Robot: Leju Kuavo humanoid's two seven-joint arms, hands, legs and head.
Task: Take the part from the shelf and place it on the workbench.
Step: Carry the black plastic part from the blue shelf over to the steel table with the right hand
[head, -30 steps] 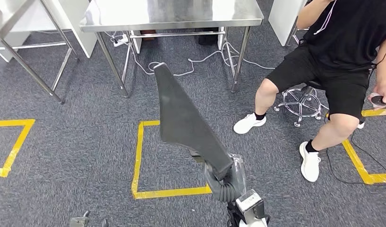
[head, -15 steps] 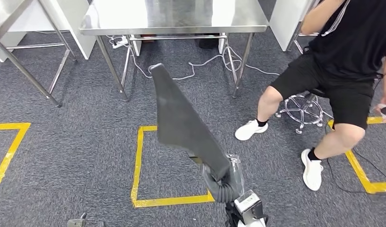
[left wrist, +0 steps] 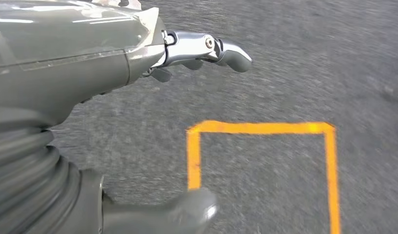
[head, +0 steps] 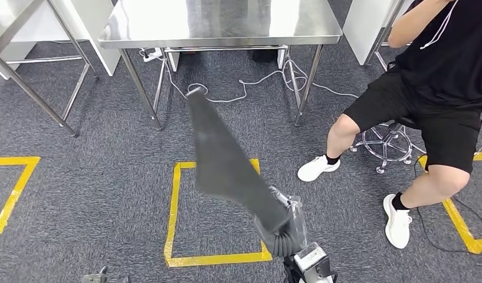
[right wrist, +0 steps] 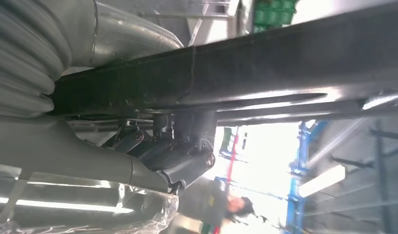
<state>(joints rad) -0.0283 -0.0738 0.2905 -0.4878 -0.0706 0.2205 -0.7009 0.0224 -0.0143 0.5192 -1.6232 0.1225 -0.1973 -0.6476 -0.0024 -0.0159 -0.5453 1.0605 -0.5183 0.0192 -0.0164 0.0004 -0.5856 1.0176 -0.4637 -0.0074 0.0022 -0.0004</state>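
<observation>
The right hand [head: 278,227], low centre, grips the long flat dark grey part [head: 223,153], its tip reaching up-frame toward the stainless steel workbench [head: 220,23]. Bare grey carpet [head: 97,171] lies between. The left hand [left wrist: 138,63] hangs with fingers apart, holding nothing.

Right hand [head: 279,227] raised ahead, fingers [right wrist: 182,146] clamped around the part [head: 223,156]; left hand [left wrist: 89,73] hanging, fingers [left wrist: 221,48] loosely apart.
</observation>
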